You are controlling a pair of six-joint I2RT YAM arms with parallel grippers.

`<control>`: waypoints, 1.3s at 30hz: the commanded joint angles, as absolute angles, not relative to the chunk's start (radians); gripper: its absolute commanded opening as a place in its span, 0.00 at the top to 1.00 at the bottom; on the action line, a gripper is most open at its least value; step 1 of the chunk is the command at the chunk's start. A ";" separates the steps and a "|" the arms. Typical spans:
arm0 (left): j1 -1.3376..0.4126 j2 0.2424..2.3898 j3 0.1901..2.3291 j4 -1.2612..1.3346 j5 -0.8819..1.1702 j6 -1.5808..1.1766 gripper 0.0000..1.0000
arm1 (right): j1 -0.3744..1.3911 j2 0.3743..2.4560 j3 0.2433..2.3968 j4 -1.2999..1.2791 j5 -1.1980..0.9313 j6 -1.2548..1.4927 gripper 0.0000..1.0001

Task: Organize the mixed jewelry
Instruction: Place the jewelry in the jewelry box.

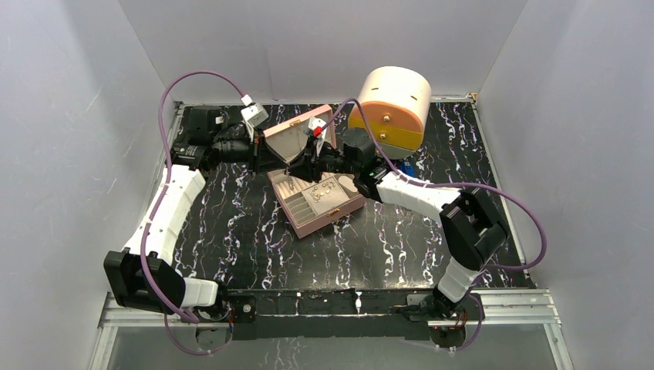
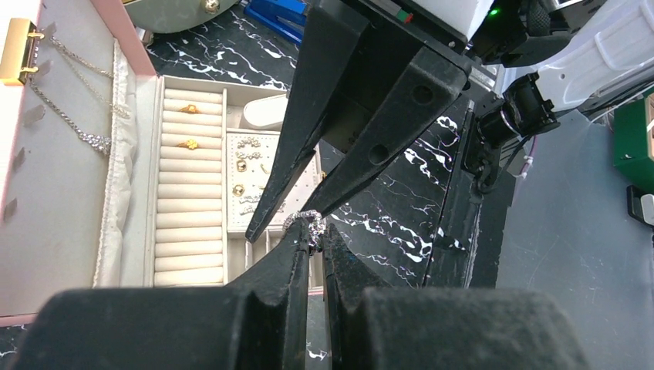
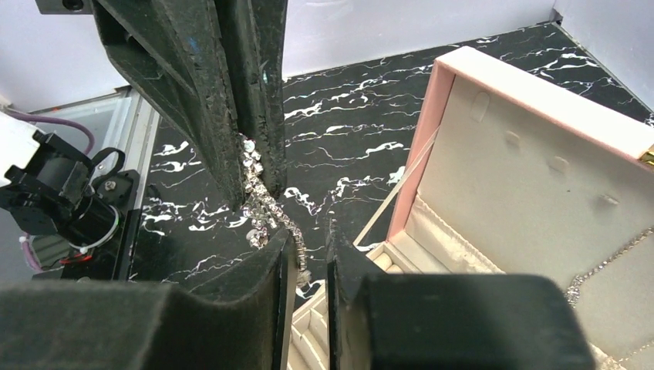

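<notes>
Left fingers (image 3: 193,92) pinch the silver chain (image 3: 266,206); grip of right fingers (image 3: 254,308) unclear.

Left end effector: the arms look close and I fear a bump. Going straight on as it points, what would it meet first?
Likely the right end effector: its fingertips sit just ahead of the left end effector, at the silver chain it pinches.
</notes>
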State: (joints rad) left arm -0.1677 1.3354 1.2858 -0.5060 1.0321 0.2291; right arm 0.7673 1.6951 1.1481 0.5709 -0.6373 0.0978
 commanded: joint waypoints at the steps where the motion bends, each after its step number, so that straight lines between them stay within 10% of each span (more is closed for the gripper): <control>1: -0.172 1.316 1.326 -0.516 0.999 0.239 1.00 | 0.770 1.689 1.147 0.612 -0.595 0.073 0.78; 10: -0.172 1.316 1.340 -0.525 0.829 0.227 1.00 | 0.769 1.692 1.182 0.530 -0.519 0.057 1.00; 39: -0.323 1.384 1.399 -0.479 -0.052 -0.235 1.00 | 0.770 1.954 1.719 0.071 -0.212 0.063 1.00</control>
